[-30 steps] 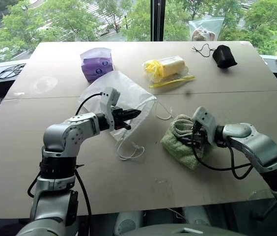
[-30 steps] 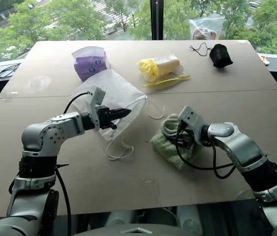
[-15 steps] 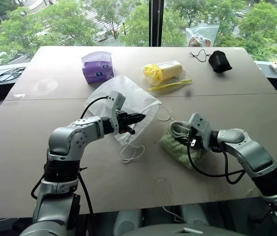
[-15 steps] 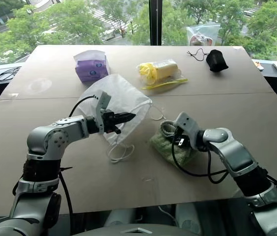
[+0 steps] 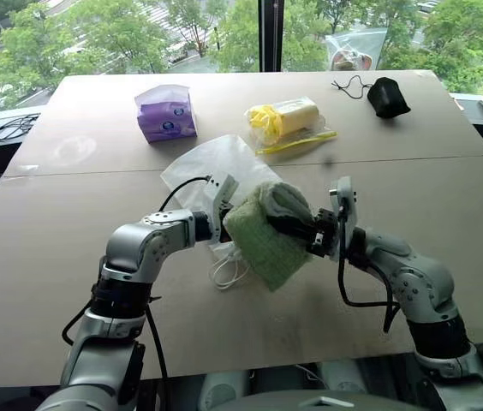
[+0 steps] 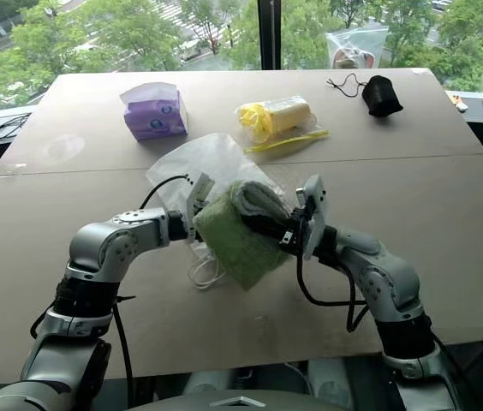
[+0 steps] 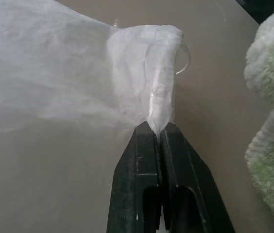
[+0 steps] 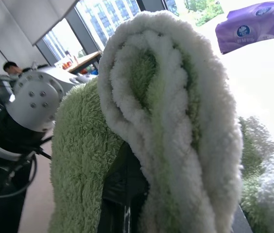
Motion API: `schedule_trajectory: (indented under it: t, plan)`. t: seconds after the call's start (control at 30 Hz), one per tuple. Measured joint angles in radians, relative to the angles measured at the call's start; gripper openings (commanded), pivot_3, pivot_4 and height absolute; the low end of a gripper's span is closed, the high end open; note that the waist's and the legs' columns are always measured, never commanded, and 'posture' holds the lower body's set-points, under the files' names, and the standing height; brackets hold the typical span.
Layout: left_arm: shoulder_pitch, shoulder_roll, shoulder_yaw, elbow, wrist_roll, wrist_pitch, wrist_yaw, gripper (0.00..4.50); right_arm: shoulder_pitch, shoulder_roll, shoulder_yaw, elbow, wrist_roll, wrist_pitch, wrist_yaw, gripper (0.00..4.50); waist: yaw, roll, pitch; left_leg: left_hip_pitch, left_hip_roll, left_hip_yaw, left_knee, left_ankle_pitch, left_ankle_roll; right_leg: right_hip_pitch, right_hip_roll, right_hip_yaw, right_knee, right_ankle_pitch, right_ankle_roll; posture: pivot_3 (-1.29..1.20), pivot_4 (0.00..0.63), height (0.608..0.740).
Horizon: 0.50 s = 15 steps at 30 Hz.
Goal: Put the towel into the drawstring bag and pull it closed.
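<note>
The light green towel [image 5: 263, 238] hangs folded above the table, with my right gripper [image 5: 295, 226] shut on its upper fold; a black finger [image 8: 122, 187] shows under the terry loops. The towel is right beside my left gripper [image 7: 159, 127], which is shut on a pinched edge of the white drawstring bag [image 5: 216, 161]. The bag lies mostly flat on the table behind the towel, its held edge raised. Its white cords [image 5: 229, 272] loop on the table below the towel. In the eye views the towel covers the left fingertips.
At the far side of the table lie a purple tissue pack [image 5: 166, 113], a clear plastic bag of yellow items [image 5: 290, 119] and a small black pouch with a cord [image 5: 389, 97]. Another clear bag [image 5: 357, 51] stands at the far edge.
My right gripper has shut on the towel, lifted it off the table and carried it left to the left gripper. The left gripper shifted slightly right with the bag's edge.
</note>
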Motion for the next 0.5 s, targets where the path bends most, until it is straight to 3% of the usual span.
schedule_trajectory:
  t: [0.27, 0.43, 0.5]
  plan:
    - [0.000, 0.000, 0.084, 0.005, -0.026, 0.083, 0.041, 0.00, -0.070, 0.010, 0.157, 0.229, -0.262, -0.342, 0.008, 0.03, -0.002, -0.001, 0.001, 0.001, -0.001, 0.000, 0.001, 0.000, 0.000, 0.001, 0.005, 0.000, 0.000, 0.000, 0.001, 0.00, 0.150, 0.740]
    - [-0.001, -0.002, 0.147, 0.005, -0.040, 0.114, 0.050, 0.00, -0.107, 0.032, 0.171, 0.338, -0.333, -0.469, 0.009, 0.03, -0.003, -0.001, 0.001, 0.001, -0.001, 0.000, 0.001, 0.000, 0.000, 0.002, 0.006, 0.000, 0.001, 0.000, 0.001, 0.00, 0.150, 0.740]
    - [-0.031, -0.040, 0.228, 0.024, -0.107, 0.157, 0.059, 0.00, -0.108, 0.053, 0.145, 0.404, -0.337, -0.471, -0.002, 0.03, 0.002, -0.002, 0.001, 0.001, -0.001, -0.002, 0.003, 0.001, 0.000, 0.003, 0.006, -0.002, 0.001, 0.000, 0.001, 0.00, 0.150, 0.740]
